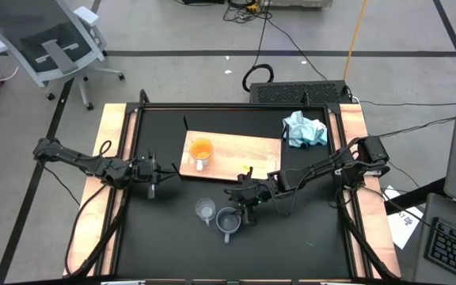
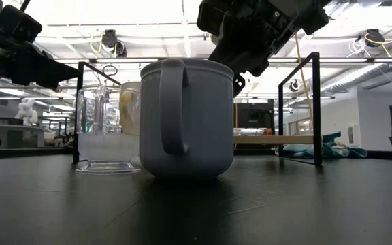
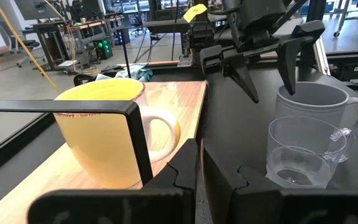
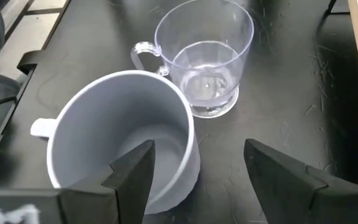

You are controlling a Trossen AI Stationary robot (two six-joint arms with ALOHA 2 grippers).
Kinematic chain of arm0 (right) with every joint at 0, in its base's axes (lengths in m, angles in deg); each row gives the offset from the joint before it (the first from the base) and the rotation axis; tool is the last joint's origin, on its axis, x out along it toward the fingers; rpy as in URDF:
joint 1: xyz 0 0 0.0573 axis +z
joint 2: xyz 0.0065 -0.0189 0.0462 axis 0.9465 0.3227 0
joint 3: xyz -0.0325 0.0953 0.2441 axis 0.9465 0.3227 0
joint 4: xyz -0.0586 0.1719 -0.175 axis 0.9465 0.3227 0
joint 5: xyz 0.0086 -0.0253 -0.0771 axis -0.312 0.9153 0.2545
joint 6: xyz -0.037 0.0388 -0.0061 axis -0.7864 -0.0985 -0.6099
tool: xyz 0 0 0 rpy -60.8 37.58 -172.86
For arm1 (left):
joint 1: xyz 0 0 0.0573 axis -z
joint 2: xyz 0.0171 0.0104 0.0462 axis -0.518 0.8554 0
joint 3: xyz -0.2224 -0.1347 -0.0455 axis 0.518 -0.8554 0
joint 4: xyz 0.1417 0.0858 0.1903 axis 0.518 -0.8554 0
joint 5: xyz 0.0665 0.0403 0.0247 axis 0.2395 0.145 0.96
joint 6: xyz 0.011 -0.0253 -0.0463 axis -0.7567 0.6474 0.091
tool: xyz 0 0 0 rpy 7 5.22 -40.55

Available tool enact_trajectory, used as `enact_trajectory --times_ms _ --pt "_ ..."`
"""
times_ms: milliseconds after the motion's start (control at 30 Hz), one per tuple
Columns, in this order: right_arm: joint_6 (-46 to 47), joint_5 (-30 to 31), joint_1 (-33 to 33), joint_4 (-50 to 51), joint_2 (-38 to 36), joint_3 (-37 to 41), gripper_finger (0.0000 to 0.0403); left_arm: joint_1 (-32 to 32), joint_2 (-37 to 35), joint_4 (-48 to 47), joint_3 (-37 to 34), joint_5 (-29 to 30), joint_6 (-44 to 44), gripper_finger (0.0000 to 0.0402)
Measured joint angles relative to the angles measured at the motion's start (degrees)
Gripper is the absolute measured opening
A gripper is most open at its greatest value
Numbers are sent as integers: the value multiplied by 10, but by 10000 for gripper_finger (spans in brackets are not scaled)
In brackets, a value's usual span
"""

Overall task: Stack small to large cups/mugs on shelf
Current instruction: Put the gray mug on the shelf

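Observation:
The orange mug (image 1: 201,150) stands upright on the light-wood shelf (image 1: 244,152), at its left end. The clear glass cup (image 1: 205,210) and the blue-grey mug (image 1: 228,222) stand upright side by side on the black table in front of the shelf. My right gripper (image 4: 197,174) is open just above the blue-grey mug (image 4: 120,137), slanting down. One finger (image 4: 135,168) is over the mug's mouth and the other (image 4: 278,177) is outside its wall, touching nothing that I can see. My left gripper (image 3: 199,168) waits shut at the table's left, level, facing the orange mug (image 3: 104,134).
A crumpled light-blue cloth (image 1: 303,131) lies at the far right of the table, beyond the shelf. Black frames stand at the shelf's two ends, holding it up. The glass cup (image 4: 204,59) stands close beside the blue-grey mug, on the side away from my right arm.

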Motion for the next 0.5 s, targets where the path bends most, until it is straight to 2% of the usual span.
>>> enact_trajectory --times_ms 300,500 --pt "0 0 3 -1 1 0 238 0 0 0 0 0 1 26" --pt "6 -5 8 -35 30 -1 238 0 0 0 0 0 1 26"
